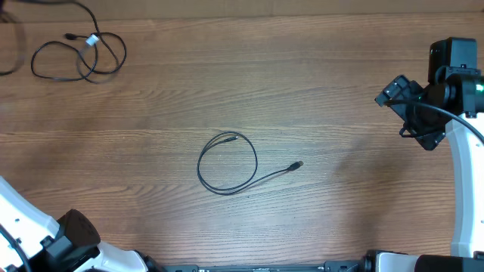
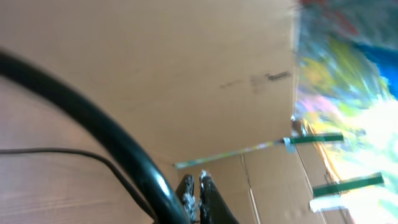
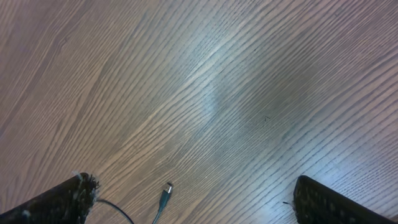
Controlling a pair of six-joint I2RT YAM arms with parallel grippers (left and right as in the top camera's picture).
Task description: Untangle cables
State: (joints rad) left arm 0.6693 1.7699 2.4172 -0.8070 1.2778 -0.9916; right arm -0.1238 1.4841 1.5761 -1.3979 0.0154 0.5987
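Nearest the robot, the left end effector point(image 2: 198, 190) is high by the desk's point(image 1: 340, 83) near-left corner, fingers pressed together on nothing visible. Mid-desk lies a single cable point(image 1: 201, 170), a loose open loop with its plug end point(image 1: 297, 164) trailing right; it looks free of any crossing. The right end effector point(image 3: 194, 186) hovers well to its right, jaws spread wide and empty. Farthest off, at the back-left corner, the other cables point(image 1: 79, 57) lie crossed beside a white tag point(image 1: 92, 41). That knot is a long reach for either arm. A pinch on so thin a cord may slip, or it may drag both cords together, tightening the crossing or pulling them over the edge.
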